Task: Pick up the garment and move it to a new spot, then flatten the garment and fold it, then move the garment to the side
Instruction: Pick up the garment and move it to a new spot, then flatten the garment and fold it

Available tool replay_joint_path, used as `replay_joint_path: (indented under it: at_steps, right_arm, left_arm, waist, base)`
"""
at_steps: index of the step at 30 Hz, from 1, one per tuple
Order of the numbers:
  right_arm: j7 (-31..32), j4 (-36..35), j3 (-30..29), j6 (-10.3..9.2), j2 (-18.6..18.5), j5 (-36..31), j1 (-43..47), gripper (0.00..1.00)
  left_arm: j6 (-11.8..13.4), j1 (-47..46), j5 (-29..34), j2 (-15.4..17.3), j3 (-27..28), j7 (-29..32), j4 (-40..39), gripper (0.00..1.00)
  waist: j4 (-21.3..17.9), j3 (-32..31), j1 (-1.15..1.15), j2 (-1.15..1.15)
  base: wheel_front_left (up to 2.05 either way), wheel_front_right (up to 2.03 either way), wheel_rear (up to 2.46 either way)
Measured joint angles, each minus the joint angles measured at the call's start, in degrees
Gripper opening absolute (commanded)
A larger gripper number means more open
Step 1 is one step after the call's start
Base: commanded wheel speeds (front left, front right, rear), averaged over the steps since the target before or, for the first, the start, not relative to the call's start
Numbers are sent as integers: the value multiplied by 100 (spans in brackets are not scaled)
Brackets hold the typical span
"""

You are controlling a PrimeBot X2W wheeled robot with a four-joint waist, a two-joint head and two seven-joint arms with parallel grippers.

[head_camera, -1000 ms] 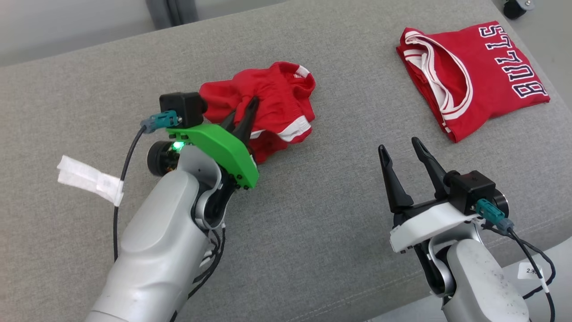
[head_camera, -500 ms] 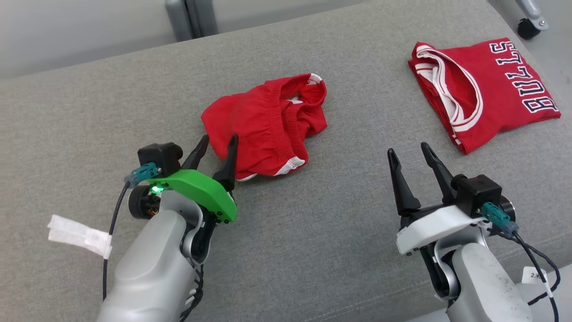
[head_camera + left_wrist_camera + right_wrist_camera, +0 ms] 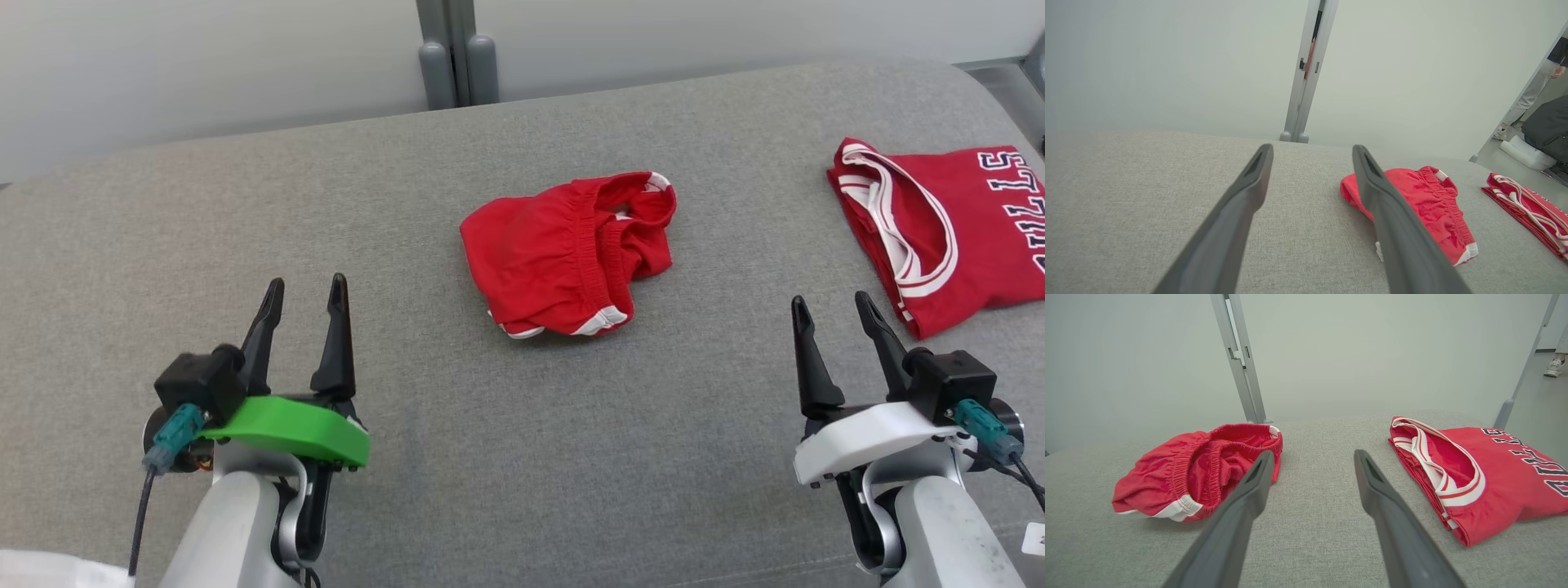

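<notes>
The garment, a pair of red shorts (image 3: 563,261) with white trim, lies crumpled near the middle of the grey padded surface (image 3: 457,457). My left gripper (image 3: 306,282) is open and empty at the lower left, well apart from the shorts. My right gripper (image 3: 829,299) is open and empty at the lower right. In the left wrist view the shorts (image 3: 1421,204) lie to the right of that gripper (image 3: 1311,149), partly behind its right finger. The right wrist view has the shorts (image 3: 1196,469) left of its gripper (image 3: 1313,454).
A folded red jersey (image 3: 963,237) with dark lettering lies at the right edge of the surface (image 3: 1486,473). A grey post (image 3: 457,61) stands behind the far edge. White paper (image 3: 49,567) sits at the bottom left corner. A person's legs (image 3: 1531,94) stand far right.
My left gripper opened, let go of the shorts and drew back to the lower left. The shorts now lie loose on the surface. The head camera has shifted.
</notes>
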Motion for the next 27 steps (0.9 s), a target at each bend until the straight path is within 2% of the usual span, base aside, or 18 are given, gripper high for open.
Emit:
replay_joint_path:
  at_steps: [10, 27]
  right_arm:
    - [48, 183, -207, 0, -20, -32, 360, 100]
    - [57, 263, 8, 0, -43, -24, 438, 100]
  left_arm:
    - [-294, 1163, 814, -243, 661, -1, -364, 100]
    - [-566, 1525, 1103, -480, 1290, -1, -315, 100]
  waist:
    - [377, -397, 0, 0]
    - [522, -597, 0, 0]
  base:
    - [0, 0, 0]
    - [0, 0, 0]
